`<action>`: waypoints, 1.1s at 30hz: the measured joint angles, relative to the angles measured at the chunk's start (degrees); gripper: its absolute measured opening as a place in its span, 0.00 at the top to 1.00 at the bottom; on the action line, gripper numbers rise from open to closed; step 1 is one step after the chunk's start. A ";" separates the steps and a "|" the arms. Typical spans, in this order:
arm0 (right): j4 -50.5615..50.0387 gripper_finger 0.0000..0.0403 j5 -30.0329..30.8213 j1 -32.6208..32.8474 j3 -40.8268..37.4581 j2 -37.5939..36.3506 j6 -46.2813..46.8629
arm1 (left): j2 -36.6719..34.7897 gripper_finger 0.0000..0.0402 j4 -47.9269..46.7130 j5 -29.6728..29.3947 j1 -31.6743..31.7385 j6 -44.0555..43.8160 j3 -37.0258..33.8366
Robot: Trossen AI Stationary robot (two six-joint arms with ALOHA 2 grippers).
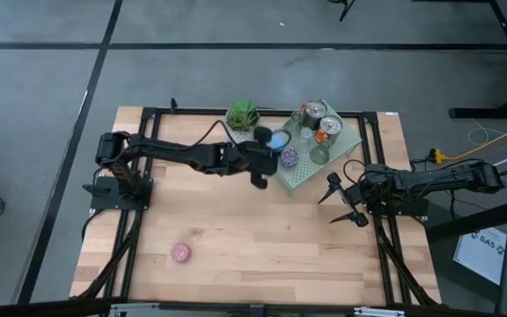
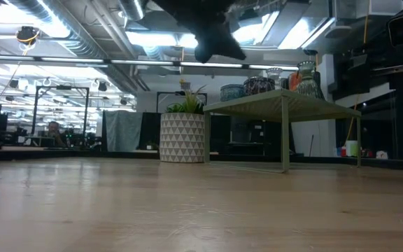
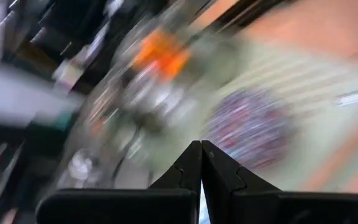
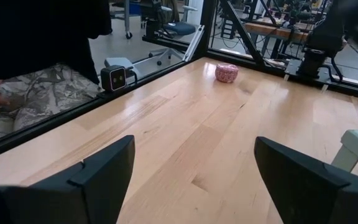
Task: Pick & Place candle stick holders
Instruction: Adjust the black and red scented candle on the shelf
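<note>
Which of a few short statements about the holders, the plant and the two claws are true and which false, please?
1. The small round pink holder sits alone on the wooden table. True.
2. The right claw grips a holder. False: it is open and empty.
3. The left claw is shut, at the pale green perforated slab. True.
4. The green plant in the white pot stands on the slab. False: it stands on the table beside it.
</note>
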 joint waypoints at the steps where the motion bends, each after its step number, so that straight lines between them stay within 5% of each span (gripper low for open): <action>1: 0.00 0.17 0.00 0.00 0.00 0.00 0.00 | 0.00 1.00 -0.08 3.32 -0.35 1.31 0.00; 13: -0.01 0.17 -0.07 -0.01 0.00 0.00 0.02 | 3.06 1.00 0.21 21.23 -0.22 -0.54 -0.04; 19: -0.13 0.17 -0.24 -0.02 -0.02 0.00 0.00 | 5.89 0.99 5.78 14.45 -1.36 0.12 -0.01; 33: -0.66 0.17 -0.20 -0.02 -0.02 0.00 0.02 | 6.97 1.00 2.00 5.82 0.19 -2.21 -0.01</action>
